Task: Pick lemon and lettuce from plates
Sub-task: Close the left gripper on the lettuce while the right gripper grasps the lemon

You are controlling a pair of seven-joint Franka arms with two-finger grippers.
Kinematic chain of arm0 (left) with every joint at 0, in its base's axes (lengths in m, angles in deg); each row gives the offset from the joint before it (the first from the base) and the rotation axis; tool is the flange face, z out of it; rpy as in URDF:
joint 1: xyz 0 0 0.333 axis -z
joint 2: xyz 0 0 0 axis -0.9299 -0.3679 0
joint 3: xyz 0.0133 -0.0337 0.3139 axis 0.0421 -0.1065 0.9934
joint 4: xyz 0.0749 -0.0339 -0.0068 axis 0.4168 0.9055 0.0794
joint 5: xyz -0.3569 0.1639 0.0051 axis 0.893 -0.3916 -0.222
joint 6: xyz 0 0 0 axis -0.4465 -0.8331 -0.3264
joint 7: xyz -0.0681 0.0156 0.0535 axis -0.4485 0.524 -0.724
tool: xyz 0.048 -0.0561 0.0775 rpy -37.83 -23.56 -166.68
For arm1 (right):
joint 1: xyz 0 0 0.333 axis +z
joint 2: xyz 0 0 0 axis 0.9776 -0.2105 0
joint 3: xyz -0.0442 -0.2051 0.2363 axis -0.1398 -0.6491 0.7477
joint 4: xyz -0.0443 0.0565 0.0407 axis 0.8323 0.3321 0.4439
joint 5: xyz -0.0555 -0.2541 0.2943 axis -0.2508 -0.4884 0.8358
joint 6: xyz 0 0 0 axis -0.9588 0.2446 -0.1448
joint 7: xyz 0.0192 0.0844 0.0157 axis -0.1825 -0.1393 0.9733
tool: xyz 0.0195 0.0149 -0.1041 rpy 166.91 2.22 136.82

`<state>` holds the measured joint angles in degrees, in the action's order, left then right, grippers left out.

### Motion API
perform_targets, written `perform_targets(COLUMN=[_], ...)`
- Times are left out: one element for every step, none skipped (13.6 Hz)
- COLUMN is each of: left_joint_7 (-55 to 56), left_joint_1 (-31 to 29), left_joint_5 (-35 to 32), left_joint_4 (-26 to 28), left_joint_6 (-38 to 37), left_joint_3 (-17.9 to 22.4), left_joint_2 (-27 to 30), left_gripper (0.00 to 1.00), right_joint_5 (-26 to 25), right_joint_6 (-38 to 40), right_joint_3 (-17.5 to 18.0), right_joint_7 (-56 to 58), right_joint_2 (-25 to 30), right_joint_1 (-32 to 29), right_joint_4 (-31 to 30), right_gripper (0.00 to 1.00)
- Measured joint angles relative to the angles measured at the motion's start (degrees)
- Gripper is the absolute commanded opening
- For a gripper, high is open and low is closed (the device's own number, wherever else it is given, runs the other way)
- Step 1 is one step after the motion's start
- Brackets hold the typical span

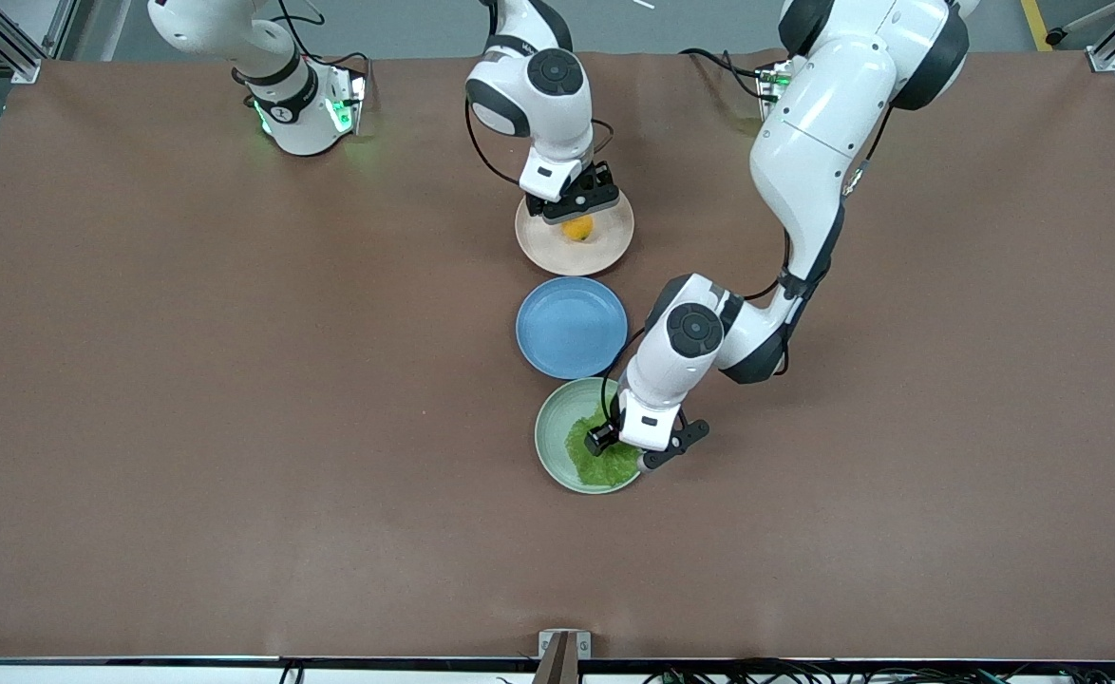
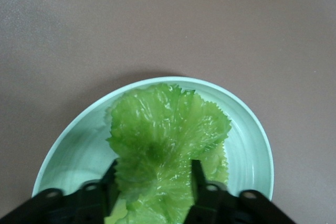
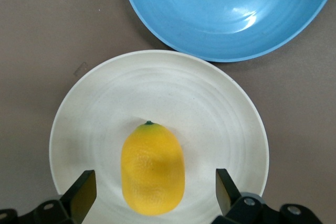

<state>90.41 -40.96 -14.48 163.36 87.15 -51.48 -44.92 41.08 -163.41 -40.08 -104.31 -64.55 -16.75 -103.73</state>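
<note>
Three plates sit in a row on the brown surface [image 1: 235, 380] in front view: beige plate [image 1: 614, 249] farthest from cam, blue plate [image 1: 572, 327] in the middle, mint plate [image 1: 554, 442] nearest. Right gripper [image 1: 576, 211] is over the lemon [image 1: 577, 228] on the beige plate; left gripper [image 1: 635, 448] is down at the lettuce [image 1: 595, 460] on the mint plate. Left wrist view: fingers [image 2: 198, 179] closing around the lettuce [image 2: 163, 140], leaf w/ rest lying in the mint plate [image 2: 252, 140]. Right wrist view: fingers [image 3: 84, 192] spread wide either side of the lemon [image 3: 153, 169], not touching; the fruit rests on the beige plate [image 3: 210, 108], blue plate [image 3: 226, 9] just beside.
</note>
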Motion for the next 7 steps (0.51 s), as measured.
perform_targets(left_joint_7=[0.00,0.00,0.00,0.00,0.01,0.15,0.45], left_joint_1=[0.00,0.00,0.00,0.01,0.01,0.02,0.02], left_joint_5=[0.00,0.00,0.00,0.00,0.00,0.00,0.00], left_joint_4=[-0.07,-0.16,-0.28,-0.41,-0.54,-0.66,-0.82], left_joint_6=[0.00,0.00,0.01,0.03,0.04,0.05,0.10], left_joint_3=[0.00,0.00,0.00,0.00,0.00,0.00,0.00], left_joint_2=[0.00,0.00,0.00,0.00,0.01,0.01,0.02], left_gripper=[0.21,0.13,0.07,0.03,0.01,0.01,0.00], right_joint_5=[-0.99,-1.79,-2.24,-2.48,-2.54,-2.55,-2.55], right_joint_6=[-1.04,-2.53,-3.98,-5.08,-5.76,-6.11,-6.16], right_joint_3=[-0.03,-0.04,-0.04,-0.04,-0.05,-0.08,-0.09], right_joint_7=[-0.83,-1.64,-2.24,-2.62,-2.80,-2.88,-2.93], right_joint_2=[-0.81,-1.79,-2.82,-3.83,-4.59,-5.07,-5.25], right_joint_1=[0.27,0.50,0.65,0.73,0.76,0.76,0.78], right_joint_4=[-0.02,-0.04,-0.05,-0.05,-0.05,-0.04,-0.04], right_gripper=[1.00,1.00,1.00,1.00,1.00,0.99,0.98])
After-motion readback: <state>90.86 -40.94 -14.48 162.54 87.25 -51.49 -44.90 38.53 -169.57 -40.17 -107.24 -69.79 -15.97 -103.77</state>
